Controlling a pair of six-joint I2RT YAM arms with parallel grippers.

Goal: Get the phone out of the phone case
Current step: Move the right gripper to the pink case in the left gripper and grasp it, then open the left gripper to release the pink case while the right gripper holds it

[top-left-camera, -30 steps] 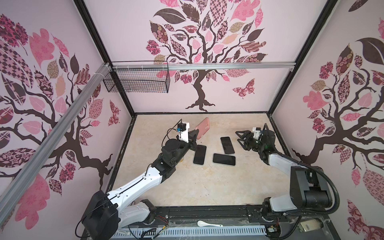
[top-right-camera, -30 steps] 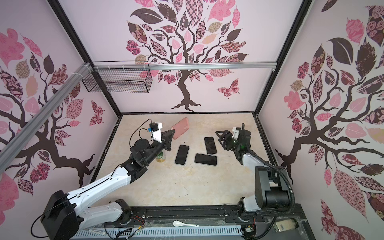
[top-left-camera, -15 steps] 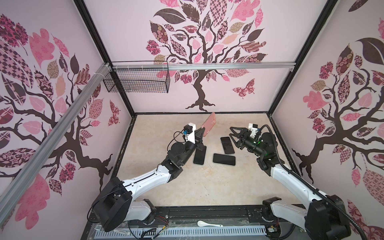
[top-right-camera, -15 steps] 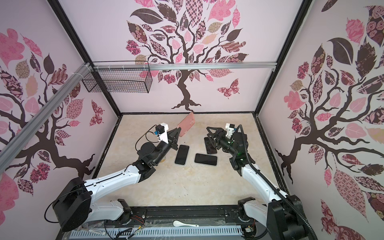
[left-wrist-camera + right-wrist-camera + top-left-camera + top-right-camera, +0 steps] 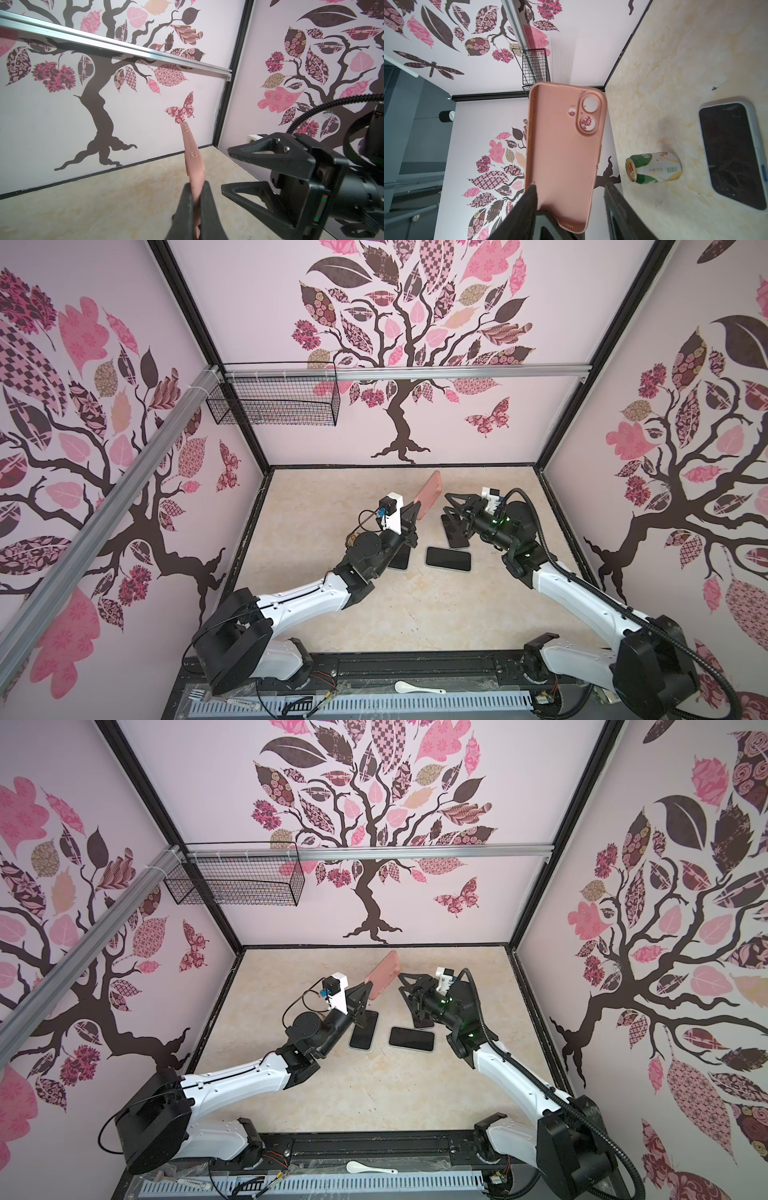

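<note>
The right pincer, spread, has neared the case pinched by left pincer (right wrist shows the case empty).

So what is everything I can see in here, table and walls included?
phone case: one, pink, empty, held up above the table
phones: three, black, flat on the table
drink can: one, green and white, on the table
wire basket: one, black, hung on the back rail
spoon: one, white, front ledge
table: one, beige, marbled
left gripper: one, black, shut on the phone case
right gripper: one, black, open beside the phone case
</note>
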